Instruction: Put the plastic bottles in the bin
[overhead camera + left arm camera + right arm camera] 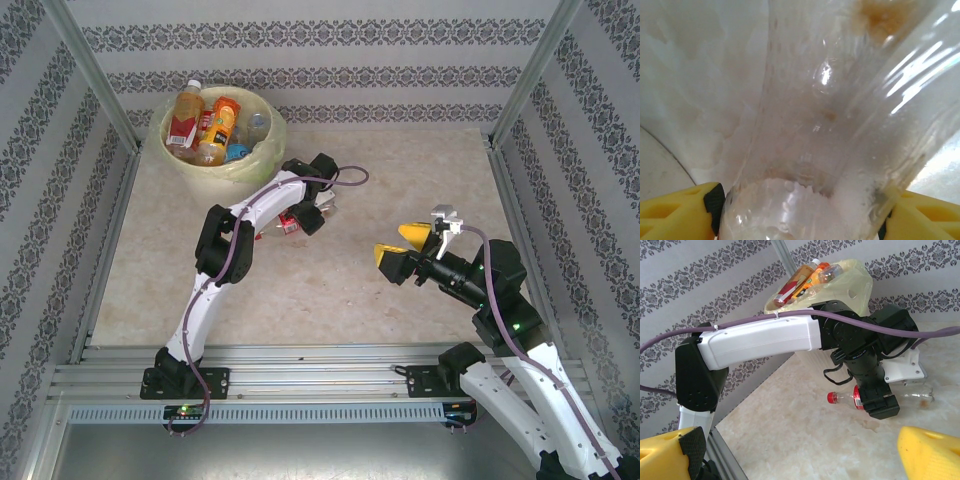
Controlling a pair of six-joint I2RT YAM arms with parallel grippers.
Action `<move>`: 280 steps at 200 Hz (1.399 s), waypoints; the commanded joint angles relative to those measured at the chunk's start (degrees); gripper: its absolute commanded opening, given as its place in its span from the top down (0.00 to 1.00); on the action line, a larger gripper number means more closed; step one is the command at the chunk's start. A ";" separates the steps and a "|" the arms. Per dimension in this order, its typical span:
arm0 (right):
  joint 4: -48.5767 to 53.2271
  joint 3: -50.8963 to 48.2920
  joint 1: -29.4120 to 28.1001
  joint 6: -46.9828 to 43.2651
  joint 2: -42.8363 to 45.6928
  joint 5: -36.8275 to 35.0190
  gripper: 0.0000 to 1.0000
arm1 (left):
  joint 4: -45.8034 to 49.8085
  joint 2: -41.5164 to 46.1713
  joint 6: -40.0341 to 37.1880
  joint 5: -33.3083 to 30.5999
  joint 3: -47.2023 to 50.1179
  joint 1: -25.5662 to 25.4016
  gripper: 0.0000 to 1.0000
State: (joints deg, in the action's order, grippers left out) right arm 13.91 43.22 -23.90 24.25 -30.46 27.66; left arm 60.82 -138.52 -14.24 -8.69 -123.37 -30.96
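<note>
One clear bottle [830,125] between left tool's open fingers | right tool [800,450] wide open, empty

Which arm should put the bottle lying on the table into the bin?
Left. The left tool is open around the clear bottle, pads on both sides, with the bin close behind it. The right tool hangs open, well off to the side.

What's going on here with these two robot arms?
The left gripper has its fingers open on both sides of a clear red-capped bottle lying on the table. The right gripper hangs open and empty nearby. Several bottles already sit in the lined white bin at the back.
</note>
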 commanded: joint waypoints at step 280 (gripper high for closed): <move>-2.00 -0.95 -0.80 0.96 1.46 -0.33 0.02 | 0.12 24.18 23.22 35.48 -20.02 4.75 0.39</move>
State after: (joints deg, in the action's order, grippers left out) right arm 13.85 42.92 -23.90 24.27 -29.76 27.44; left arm 59.77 -117.91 5.54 25.91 -139.41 -29.06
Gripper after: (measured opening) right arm 0.982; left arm 0.614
